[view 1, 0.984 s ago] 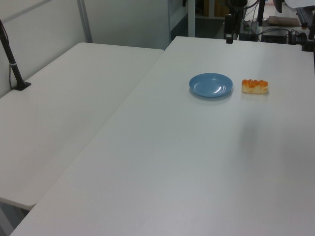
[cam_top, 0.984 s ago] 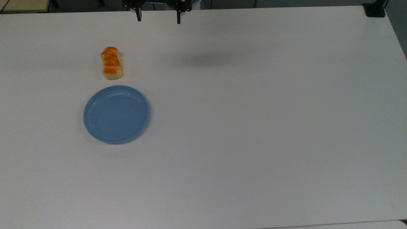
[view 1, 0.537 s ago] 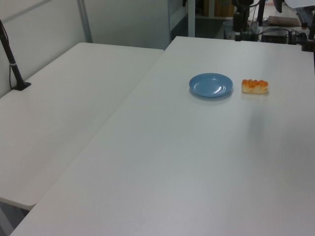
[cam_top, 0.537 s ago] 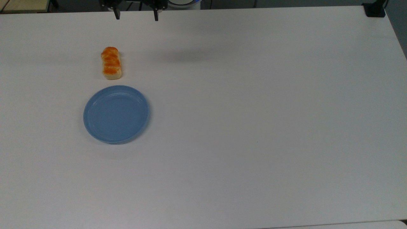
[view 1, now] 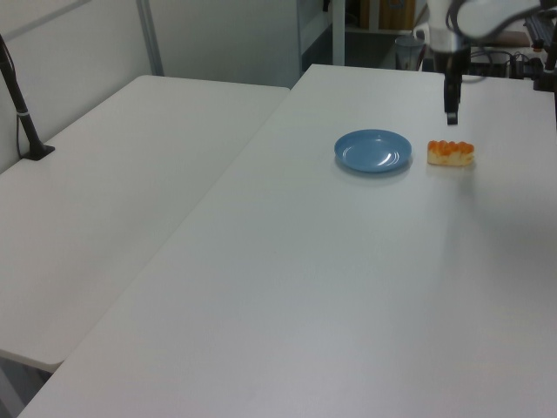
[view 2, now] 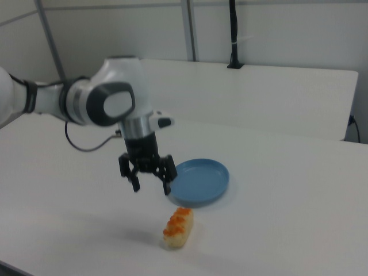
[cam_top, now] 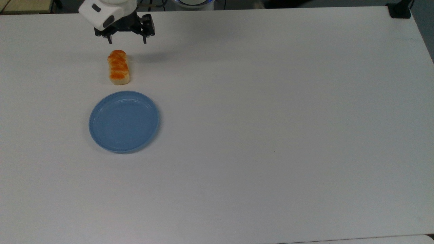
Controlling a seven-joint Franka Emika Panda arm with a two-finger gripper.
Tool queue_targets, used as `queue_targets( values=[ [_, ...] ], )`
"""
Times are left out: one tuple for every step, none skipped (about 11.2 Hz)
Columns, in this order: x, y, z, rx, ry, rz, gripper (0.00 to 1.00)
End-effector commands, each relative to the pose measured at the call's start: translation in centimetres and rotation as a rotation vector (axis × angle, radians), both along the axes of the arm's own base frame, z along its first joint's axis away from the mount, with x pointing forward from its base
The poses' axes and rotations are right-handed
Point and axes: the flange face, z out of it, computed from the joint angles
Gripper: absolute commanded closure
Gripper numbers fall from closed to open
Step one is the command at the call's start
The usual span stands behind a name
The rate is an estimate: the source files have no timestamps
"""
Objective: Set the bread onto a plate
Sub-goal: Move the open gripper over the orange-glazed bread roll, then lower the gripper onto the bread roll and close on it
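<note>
Bench (cam_top: 271, 101): white, flat, wide; carries both task items in the top view's left half. A second white bench (view 1: 113, 183) adjoins it on the left view's left.

Arm (view 2: 98, 103): white Panda, reaching in over the bench's far edge as the top view shows it.

Plate (cam_top: 124, 121): round, light blue, shallow raised rim, bare. Lies flat on the bench, just beside the bread and apart from it.

Bread (cam_top: 118, 67): small oblong loaf, glossy orange-brown top, pale sides. Rests on the bench, not on the plate, one short end toward the plate.

Gripper (cam_top: 127, 40): black, pointing down, raised above the bench near the bread's far end and not yet over its middle. Jaws stand apart, holding nothing.

Judged step: approach to the bread, grasp not yet made.

Risks, judged:
- Descent while off-centre could land a fingertip on the loaf's end and push it or tip it.
- A grip near one end could let the loaf swing or slip during the lift.
- Hard closing could dent a soft loaf.
- A low carry could strike the plate's rim and shift the plate.
</note>
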Motion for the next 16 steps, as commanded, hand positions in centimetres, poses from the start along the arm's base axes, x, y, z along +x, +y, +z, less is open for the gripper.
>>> queue_targets(
  values=[
    [-1.9, -2.7, -5.1, -0.014, -0.003, 0.0, 0.0],
    [-2.2, -3.7, -6.6, -0.012, -0.011, -0.016, 0.0],
    [-2.6, -5.4, -7.2, -0.015, -0.039, -0.039, 0.0],
    [-2.7, -7.0, -8.0, -0.015, -0.055, -0.043, 0.0],
    [-2.6, -7.9, -9.0, -0.014, -0.066, -0.045, 0.0],
    [-2.3, -8.0, -10.2, -0.009, -0.063, -0.044, 0.0],
    [-2.0, -7.7, -11.3, -0.004, -0.061, -0.04, 0.0],
    [-1.6, -7.4, -11.9, -0.005, -0.072, -0.031, 0.0],
    [-1.4, -7.0, -12.1, -0.001, -0.068, -0.024, 0.0],
    [-1.2, -7.1, -11.5, -0.004, -0.077, -0.022, 0.0],
    [-1.1, -7.3, -10.7, -0.002, -0.065, -0.002, 0.0],
    [-1.1, -7.5, -9.4, 0.015, -0.03, 0.019, 0.0],
    [-1.3, -7.9, -8.0, 0.056, -0.012, 0.027, 0.0],
    [-0.8, -7.6, -7.5, 0.106, -0.041, 0.012, 0.0],
    [-0.5, -7.5, -8.0, 0.116, -0.044, 0.005, 0.0],
    [-0.1, -7.6, -8.6, 0.111, -0.066, 0.007, 0.0]
  ],
)
